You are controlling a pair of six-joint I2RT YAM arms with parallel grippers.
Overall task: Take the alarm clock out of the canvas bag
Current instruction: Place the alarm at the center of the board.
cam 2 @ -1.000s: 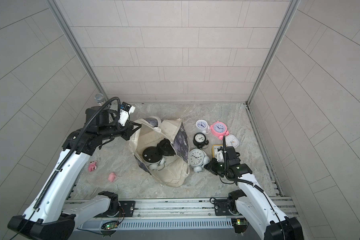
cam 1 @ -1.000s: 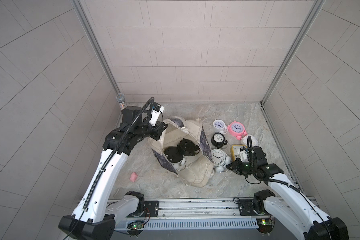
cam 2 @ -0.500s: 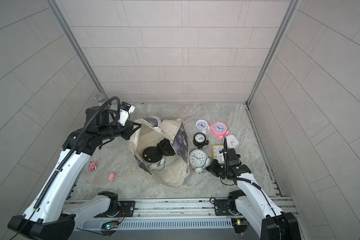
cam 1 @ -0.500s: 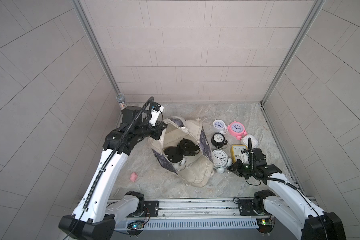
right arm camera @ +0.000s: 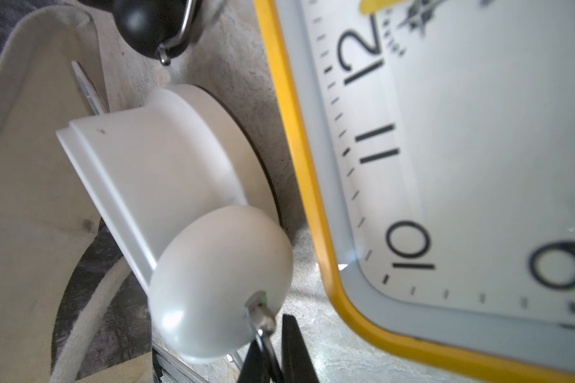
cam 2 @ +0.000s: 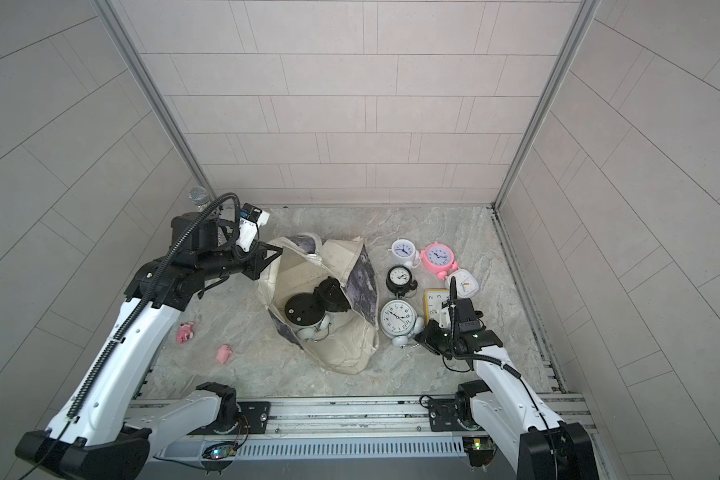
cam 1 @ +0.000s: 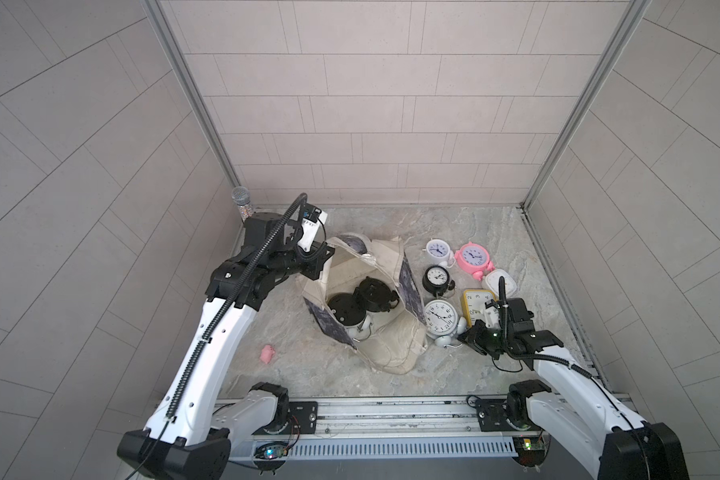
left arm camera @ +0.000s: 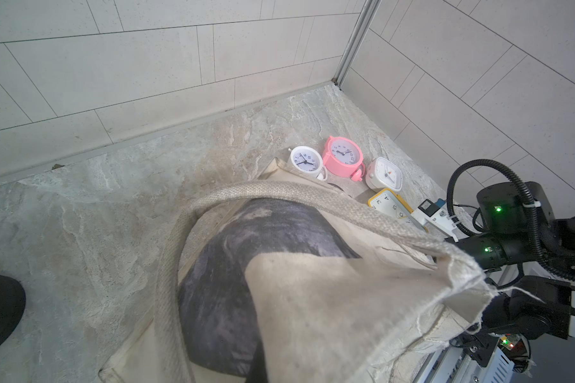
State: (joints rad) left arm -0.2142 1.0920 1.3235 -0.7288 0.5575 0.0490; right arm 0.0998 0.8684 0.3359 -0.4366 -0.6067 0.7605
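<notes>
The cream canvas bag [cam 1: 387, 349] [cam 2: 341, 345] [left arm camera: 312, 298] stands open mid-floor. My left gripper [cam 1: 324, 261] [cam 2: 276, 253] is shut on its far-left rim and holds the mouth up; in the left wrist view canvas hides the jaws. Two alarm clocks lie back-up inside: one with white bells [cam 1: 346, 309] [cam 2: 302, 309] and a black one [cam 1: 375, 293] [cam 2: 331, 293]. A white twin-bell alarm clock [cam 1: 438, 318] [cam 2: 395, 319] [right arm camera: 166, 172] lies face-up on the floor right of the bag. My right gripper [cam 1: 463, 337] [cam 2: 420, 337] [right arm camera: 273, 335] is shut on its thin wire handle by one bell [right arm camera: 219, 282].
Right of the bag lie a small white clock [cam 1: 437, 250], a pink clock [cam 1: 471, 257], a small black clock [cam 1: 436, 277], a yellow square clock [cam 1: 476, 303] [right arm camera: 445, 165] and a white square clock [cam 1: 500, 282]. A pink scrap [cam 1: 267, 353] lies front left. A bottle [cam 1: 242, 203] stands in the back-left corner.
My right wrist has shifted very slightly beside the white clock, which stays on the floor. The left arm and the bag have not moved.
</notes>
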